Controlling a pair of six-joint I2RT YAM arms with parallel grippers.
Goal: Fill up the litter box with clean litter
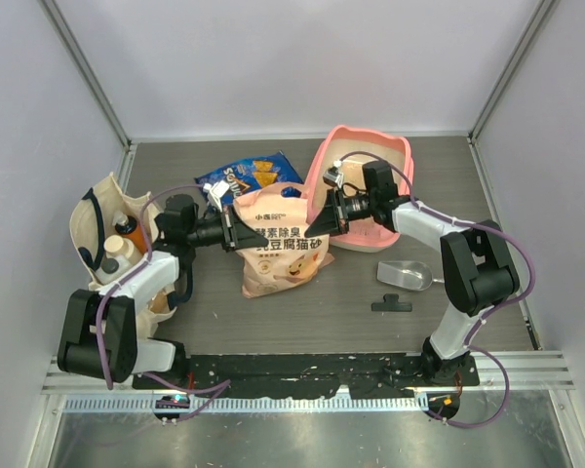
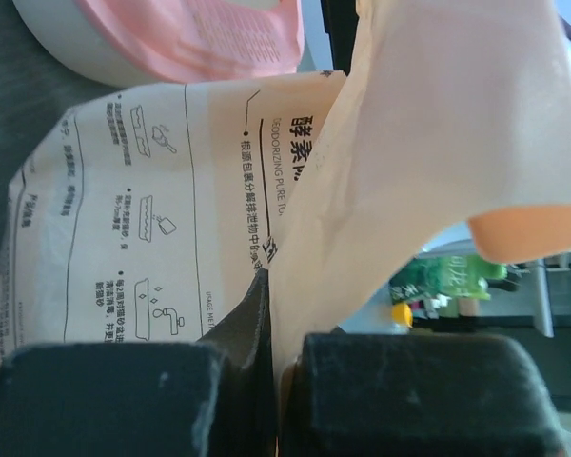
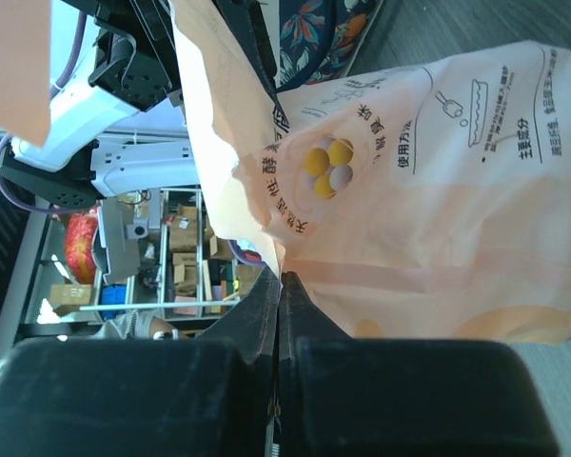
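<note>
One litter bag (image 1: 278, 255) lies on the counter (image 1: 312, 310), with the left gripper (image 1: 242, 237) and right gripper (image 1: 319, 222) each clamped shut on one of its sides. Behind it sit one pink litter box (image 1: 367, 136), partly blocked by the right arm, and one half-covered Doritos bag (image 1: 253, 175); to its right lie one scoop (image 1: 406, 275) and one clip (image 1: 391, 304). The clean litter cannot be seen, as the bag's inside is hidden.
</note>
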